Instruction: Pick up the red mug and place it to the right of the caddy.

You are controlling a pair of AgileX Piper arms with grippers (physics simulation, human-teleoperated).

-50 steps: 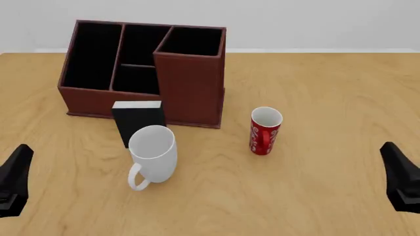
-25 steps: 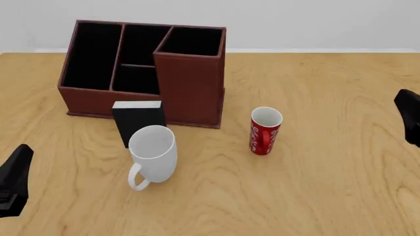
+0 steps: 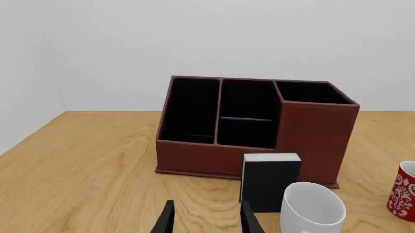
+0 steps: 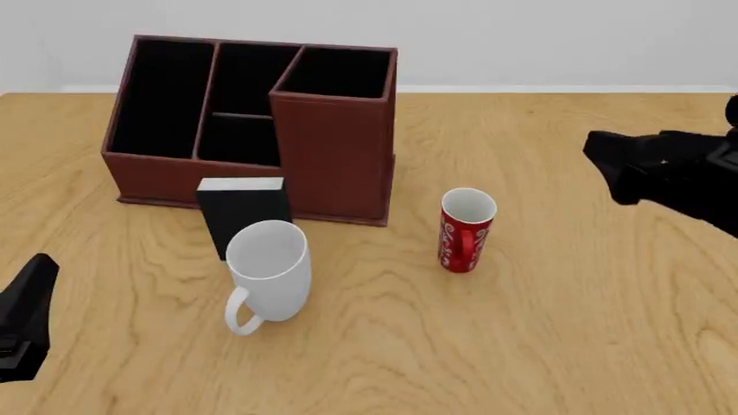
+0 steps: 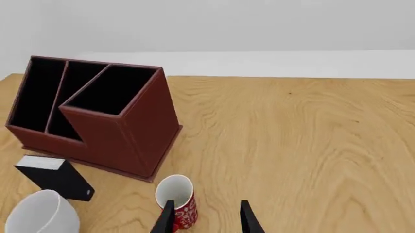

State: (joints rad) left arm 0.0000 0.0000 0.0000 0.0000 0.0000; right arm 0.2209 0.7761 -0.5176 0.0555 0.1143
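Red mug [image 4: 467,230] upright on table [image 4: 554,328], right of caddy [image 4: 259,121], untouched. We see right gripper [image 5: 205,219] spread off to the right of it; left gripper [image 3: 205,221] spread, low at left.

1. Plain white mug [image 4: 270,270] standing upright on the counter [image 4: 554,346], handle pointing toward the camera side and a bit left.
2. Small black box with a white top [image 4: 244,213], right behind the mug; looks like they touch or nearly do, can't tell.
3. The counter is light wood with wavy grain, pale wall [image 4: 519,39] behind it.
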